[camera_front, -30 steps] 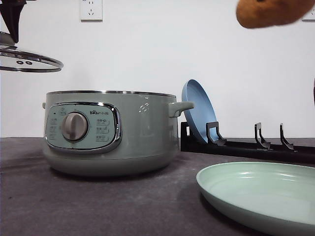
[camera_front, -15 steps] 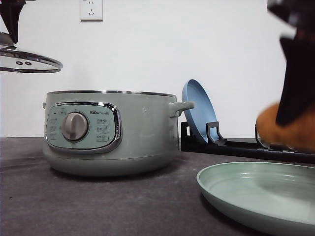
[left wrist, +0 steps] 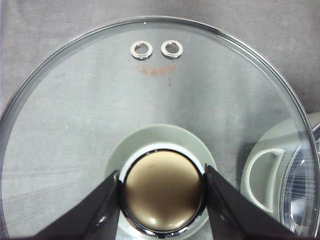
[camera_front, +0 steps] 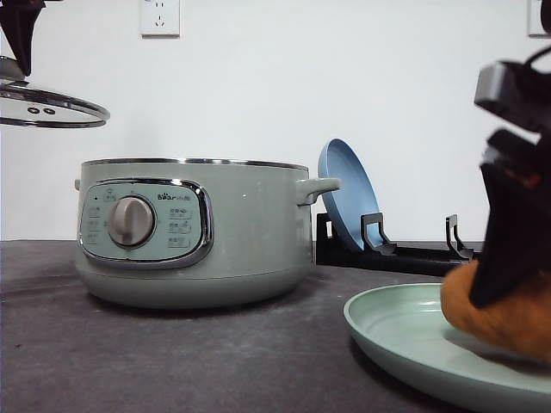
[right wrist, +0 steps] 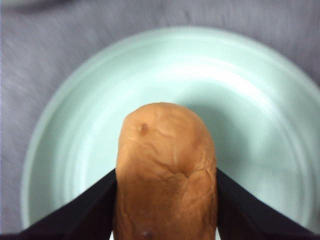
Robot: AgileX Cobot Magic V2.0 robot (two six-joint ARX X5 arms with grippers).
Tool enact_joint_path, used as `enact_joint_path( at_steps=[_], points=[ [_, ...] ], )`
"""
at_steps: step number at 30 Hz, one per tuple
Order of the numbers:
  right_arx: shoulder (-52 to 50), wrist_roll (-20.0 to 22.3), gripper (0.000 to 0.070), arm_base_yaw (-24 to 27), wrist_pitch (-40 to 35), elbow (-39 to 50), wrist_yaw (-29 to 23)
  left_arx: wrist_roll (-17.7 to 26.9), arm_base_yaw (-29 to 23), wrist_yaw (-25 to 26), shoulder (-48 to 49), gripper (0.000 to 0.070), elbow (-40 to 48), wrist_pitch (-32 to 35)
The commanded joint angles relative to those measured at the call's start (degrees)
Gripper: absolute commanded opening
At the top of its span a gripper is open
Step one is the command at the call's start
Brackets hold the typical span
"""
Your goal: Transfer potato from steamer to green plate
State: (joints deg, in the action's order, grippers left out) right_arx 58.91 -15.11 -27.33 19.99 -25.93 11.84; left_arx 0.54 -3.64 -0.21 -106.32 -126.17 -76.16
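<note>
While the right tool (right wrist: pixel 165 220) pinches the potato (right wrist: pixel 166 170) between its two dark fingers, the step in hand looks like the set-down: in the front view the potato (camera_front: pixel 504 314) sits low inside the green plate (camera_front: pixel 405 331), at or just above its floor, though contact cannot be confirmed. From the right wrist view it hangs over the plate's middle, well inside the raised rim (right wrist: pixel 45 130). The next move, as I judge it, calls for spreading the fingers only once the potato rests on the plate, then lifting straight up so the oval lump does not roll toward the rim.

Farther out, the left tool (left wrist: pixel 162 200) is clamped on the knob (left wrist: pixel 163 190) of the glass lid (left wrist: pixel 75 125), holding it in the air above the surface's left side. The steamer (camera_front: pixel 194 232) stands open toward the surface's left, with a blue plate (camera_front: pixel 344 194) leaning in a black rack (camera_front: pixel 413 254) at the back edge.
</note>
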Motion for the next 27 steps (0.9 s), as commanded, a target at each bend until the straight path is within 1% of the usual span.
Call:
enact_joint_path(
  at_steps=[1,4,13,14,15,17,18,19,21,25,27],
  points=[
    [1.15,-0.95,0.0253,-0.29,-0.73,-0.20,-0.54,0.09,-0.09,0.00,0.74,0.0000,-2.40,1.60],
    [1.80,-0.90,0.0253,-0.29,-0.89,-0.20,-1.86,0.09,-0.09,0.00,0.76,0.0000,-2.40,1.57],
    [2.47,-1.49,0.0257,-0.29,-1.14,-0.21,-1.36,0.09,-0.09,0.00,0.75,0.0000,-2.40,1.44],
    [2.47,-1.89,0.0275,-0.29,-1.14,-0.26,-1.36,0.09,-0.09,0.00,0.77,0.0000,-2.40,1.44],
    [2.46,-2.41,0.0317,-0.29,-1.12,-0.37,-1.38,0.08,-0.09,0.00,0.76,0.0000,-2.40,1.44],
    [2.31,-3.40,0.0432,-0.29,-1.11,-0.88,-1.38,0.07,-0.09,0.00,0.74,0.0000,-2.40,1.40],
    [2.11,-3.90,0.0459,-0.29,-1.08,-1.26,-1.38,0.07,-0.09,0.00,0.74,0.0000,-2.40,1.40],
    [1.80,-4.22,0.0471,-0.29,-1.08,-1.73,-1.35,0.07,-0.09,0.00,0.74,0.0000,-2.40,1.40],
    [0.88,-4.48,0.0471,-0.29,-0.24,-3.23,-1.19,0.07,-0.09,0.00,0.74,0.0000,-2.40,1.38],
    [-2.11,-4.61,0.0479,-0.29,6.83,-8.54,0.19,0.07,-0.09,0.00,0.74,0.0000,-2.40,1.38],
    [-4.13,-4.39,0.0536,-0.29,12.19,-11.93,0.19,0.07,-0.09,0.00,0.74,0.0000,-2.40,1.37]
  ],
)
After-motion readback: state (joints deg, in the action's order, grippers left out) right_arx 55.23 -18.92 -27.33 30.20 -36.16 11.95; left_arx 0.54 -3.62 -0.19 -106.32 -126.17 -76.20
